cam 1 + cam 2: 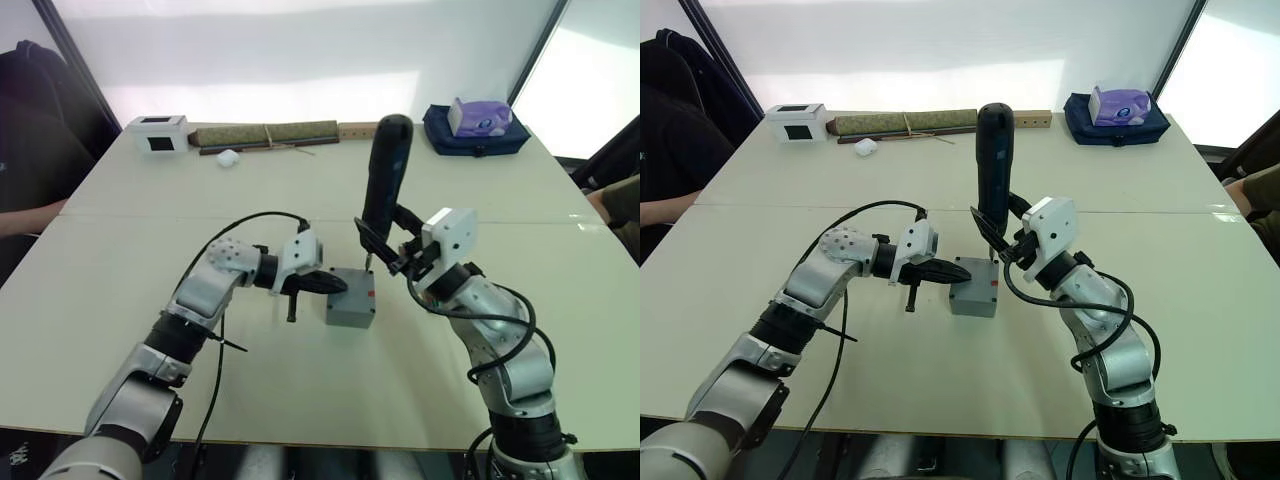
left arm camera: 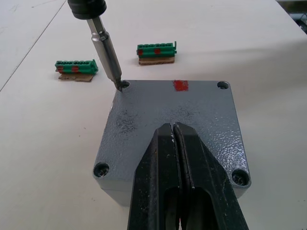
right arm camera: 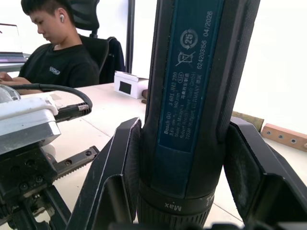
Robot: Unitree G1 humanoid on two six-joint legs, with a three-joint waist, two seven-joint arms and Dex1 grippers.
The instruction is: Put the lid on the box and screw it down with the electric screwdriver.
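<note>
Left wrist view: left gripper (image 2: 173,132), pressed together, pins the lid (image 2: 172,124) flat so the right gripper's (image 1: 388,243) clamped screwdriver (image 1: 385,175) can drive that corner screw.

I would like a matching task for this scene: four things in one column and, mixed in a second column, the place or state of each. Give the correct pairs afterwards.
Things:
1. electric screwdriver
2. left gripper
3. lid
4. purple tissue box

Places or states:
A. shut, resting on top of the lid
B. at the far right of the table, on a dark blue bag
C. held upright in the right gripper, bit in a corner screw hole
D. lying on the grey box

Pairs: 1-C, 2-A, 3-D, 4-B
</note>
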